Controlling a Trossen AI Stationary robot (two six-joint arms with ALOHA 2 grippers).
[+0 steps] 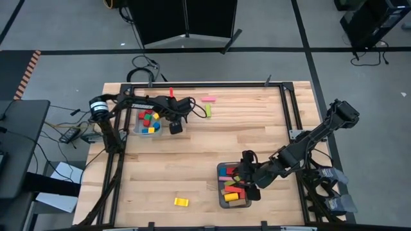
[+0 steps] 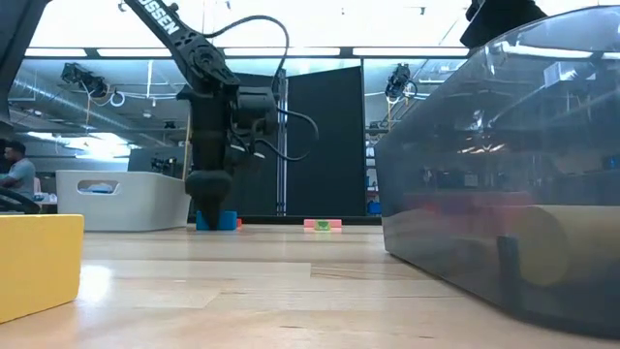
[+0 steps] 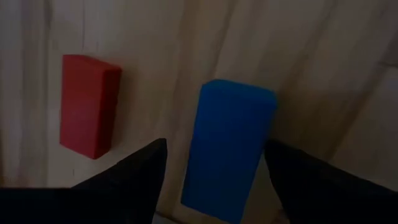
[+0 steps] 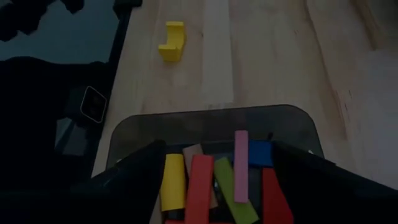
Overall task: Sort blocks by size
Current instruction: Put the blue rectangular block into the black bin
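Left wrist view: a blue block (image 3: 229,146) lies flat on the counter (image 3: 323,74) between the left gripper (image 3: 214,165) jaws, which stand wide on either side of it without touching. A red block (image 3: 89,104) lies just beside it, outside the jaws.

High view: this gripper (image 1: 175,123) sits just beside the left tray (image 1: 136,129), which holds small red, green, yellow and blue blocks. A pink bar (image 1: 209,99) and a green bar (image 1: 208,110) lie near, toward the far edge. A yellow block (image 1: 181,202) lies alone, well apart, near the front edge.

The right tray (image 1: 222,200) holds longer bars: yellow, red, green, pink, blue. The right gripper (image 4: 214,165) hangs over it, jaws wide and holding nothing.
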